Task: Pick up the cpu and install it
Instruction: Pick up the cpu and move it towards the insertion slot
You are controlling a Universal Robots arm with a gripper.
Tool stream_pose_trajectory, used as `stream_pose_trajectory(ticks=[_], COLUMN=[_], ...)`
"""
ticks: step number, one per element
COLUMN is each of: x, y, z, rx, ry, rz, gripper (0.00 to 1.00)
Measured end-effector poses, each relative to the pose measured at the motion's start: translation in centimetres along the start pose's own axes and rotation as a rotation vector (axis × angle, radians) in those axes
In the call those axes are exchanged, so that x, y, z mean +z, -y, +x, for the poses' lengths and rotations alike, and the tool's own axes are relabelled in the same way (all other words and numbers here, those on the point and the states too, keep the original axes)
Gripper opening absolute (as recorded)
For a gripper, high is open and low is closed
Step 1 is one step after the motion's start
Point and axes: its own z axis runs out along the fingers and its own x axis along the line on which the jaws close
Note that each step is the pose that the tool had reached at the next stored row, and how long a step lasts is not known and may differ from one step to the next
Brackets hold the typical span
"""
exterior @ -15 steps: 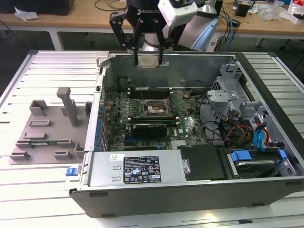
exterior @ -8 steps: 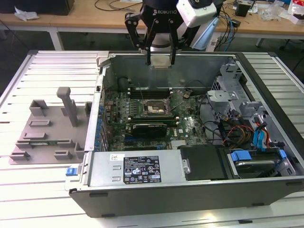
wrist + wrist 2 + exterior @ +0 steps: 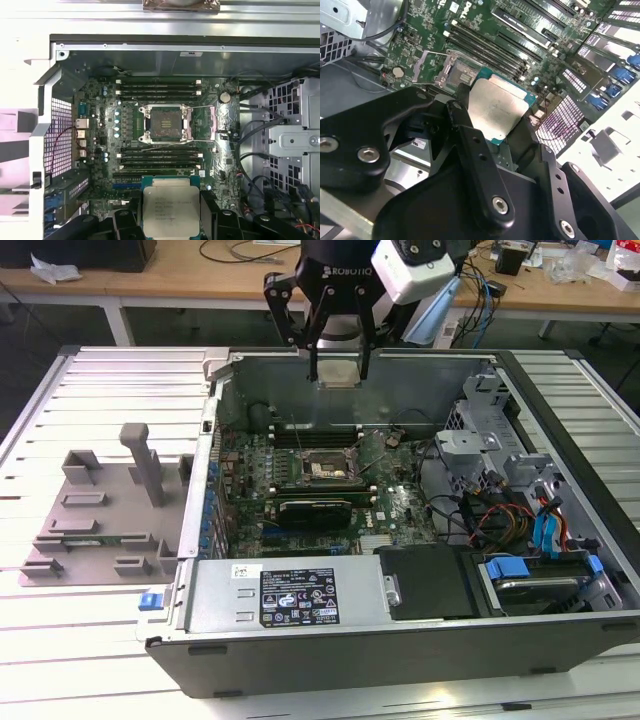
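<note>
My gripper hangs above the far side of the open computer case, shut on the cpu, a thin square chip with a pale silvery top. Both wrist views show the cpu clamped flat between the black fingers. Down on the green motherboard the dark square socket lies open with its metal frame swung aside. The socket also appears in both wrist views, with memory slots on either side, and the held chip is well above it and apart from it.
A grey plastic tray with upright posts lies on the slatted table at the exterior view's left of the case. Inside the case are a power supply, drive bays with blue tabs and loose cables. Benches stand behind.
</note>
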Motion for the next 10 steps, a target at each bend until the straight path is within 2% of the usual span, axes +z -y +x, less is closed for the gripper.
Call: stream_pose_trajectory(ticks=[10], x=[1.21], y=[0.04], z=[-0.24], rx=[0.000], ry=[0.0000], rz=[0.0000], gripper=[0.55])
